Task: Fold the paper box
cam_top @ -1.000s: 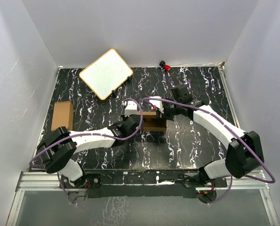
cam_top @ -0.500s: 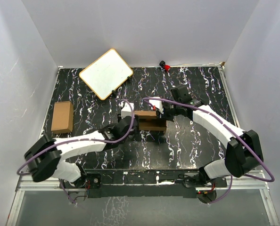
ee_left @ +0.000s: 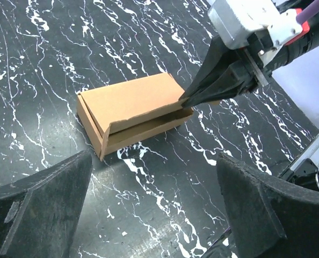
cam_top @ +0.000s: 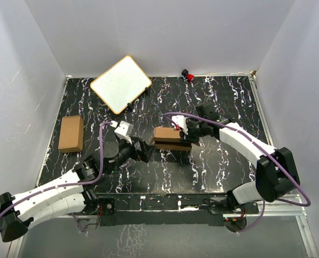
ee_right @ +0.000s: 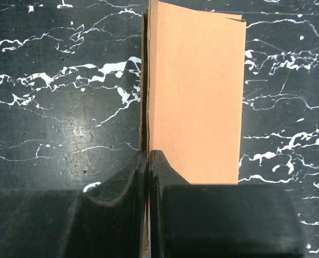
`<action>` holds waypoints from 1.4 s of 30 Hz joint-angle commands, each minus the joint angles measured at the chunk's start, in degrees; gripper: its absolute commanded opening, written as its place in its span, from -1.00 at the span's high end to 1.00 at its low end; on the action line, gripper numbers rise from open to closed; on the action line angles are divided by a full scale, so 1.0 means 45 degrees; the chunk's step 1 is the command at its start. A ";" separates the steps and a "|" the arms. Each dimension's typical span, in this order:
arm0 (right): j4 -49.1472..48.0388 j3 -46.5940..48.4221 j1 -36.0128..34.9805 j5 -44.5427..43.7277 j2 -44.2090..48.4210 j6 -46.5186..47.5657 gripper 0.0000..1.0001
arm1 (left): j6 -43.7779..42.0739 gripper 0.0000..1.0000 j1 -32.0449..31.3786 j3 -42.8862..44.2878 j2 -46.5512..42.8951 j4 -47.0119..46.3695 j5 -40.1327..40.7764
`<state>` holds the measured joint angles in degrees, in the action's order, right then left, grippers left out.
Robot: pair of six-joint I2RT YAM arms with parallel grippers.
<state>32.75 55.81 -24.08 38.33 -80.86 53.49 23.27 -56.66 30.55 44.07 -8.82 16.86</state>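
On the black marbled tabletop [cam_top: 202, 167] lay the paper box [cam_top: 167, 137] near the middle, a brown carton [cam_top: 71, 133] by the left edge and a white board [cam_top: 121, 84] near the far left corner.

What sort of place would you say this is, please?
Most likely a robot test cell: a left arm and right arm bolted to a metal rail beside a black marbled table, plain white walls boxing it in, and props like a paper box and white board.
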 commanded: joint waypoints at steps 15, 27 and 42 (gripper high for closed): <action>-0.0286 -0.0735 0.0301 0.0555 -0.0719 0.0322 0.73 | 0.2382 -0.21 0.3731 0.2308 0.5371 -0.1065 -0.4384; -0.0095 -0.0820 0.0477 0.0971 -0.0830 0.0319 0.46 | 0.2478 0.10 0.4055 0.2346 0.7723 -0.2129 -0.5358; 0.0903 -0.0525 0.1087 0.2611 -0.0424 0.0792 -0.01 | 0.2051 0.30 0.4076 0.3092 0.9919 -0.0720 -0.4879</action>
<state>35.62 52.62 -20.36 44.27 -84.49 54.48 33.65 -38.65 42.02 88.29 -14.90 -6.42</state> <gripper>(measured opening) 0.489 0.351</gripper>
